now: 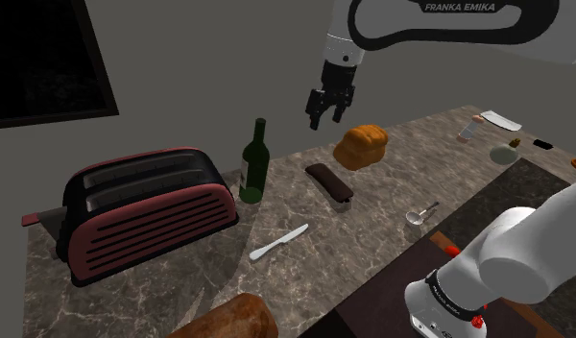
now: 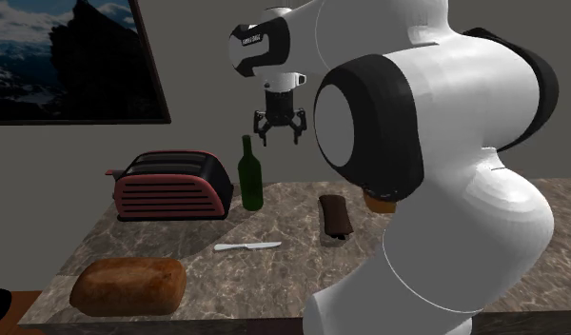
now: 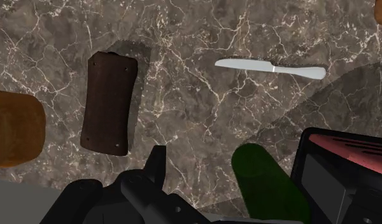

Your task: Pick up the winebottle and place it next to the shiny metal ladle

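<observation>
The dark green wine bottle [image 1: 254, 163] [image 2: 250, 176] stands upright on the marble counter [image 1: 382, 187], just right of the toaster in the shoulder view. My gripper [image 1: 325, 115] [image 2: 279, 128] hangs open and holds nothing. It is high above the counter, about level with the bottle's top, and to the bottle's right in the shoulder view. In the wrist view the bottle [image 3: 263, 181] shows from above beside one black finger [image 3: 159, 164]. The small shiny metal ladle [image 1: 422, 215] lies near the counter's front edge, far to the shoulder view's right of the bottle.
A red and black toaster [image 1: 147, 206] [image 2: 169, 186] [image 3: 349, 172] stands close to the bottle. A dark brown oblong block [image 1: 329, 182] [image 3: 108, 102], a table knife [image 1: 278, 242] [image 3: 270, 67] and bread loaves [image 1: 361, 145] [image 2: 128, 285] lie on the counter. Small items [image 1: 488, 125] sit at the back right.
</observation>
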Controlling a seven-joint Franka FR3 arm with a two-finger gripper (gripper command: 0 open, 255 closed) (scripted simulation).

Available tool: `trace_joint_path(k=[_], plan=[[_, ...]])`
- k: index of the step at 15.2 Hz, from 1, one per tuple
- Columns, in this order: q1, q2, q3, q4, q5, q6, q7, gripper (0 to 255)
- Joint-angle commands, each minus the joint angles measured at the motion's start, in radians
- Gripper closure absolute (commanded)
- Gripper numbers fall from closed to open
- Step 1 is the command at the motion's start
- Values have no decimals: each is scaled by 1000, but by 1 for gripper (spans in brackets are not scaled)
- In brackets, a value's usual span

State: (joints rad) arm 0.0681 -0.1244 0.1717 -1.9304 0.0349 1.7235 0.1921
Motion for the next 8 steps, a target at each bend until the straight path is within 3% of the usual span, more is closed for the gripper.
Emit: trace_joint_path(k=[1, 8], plan=[[9, 79, 15, 73, -9, -1, 30, 0], [64, 380, 53, 411, -61, -65, 131, 0]])
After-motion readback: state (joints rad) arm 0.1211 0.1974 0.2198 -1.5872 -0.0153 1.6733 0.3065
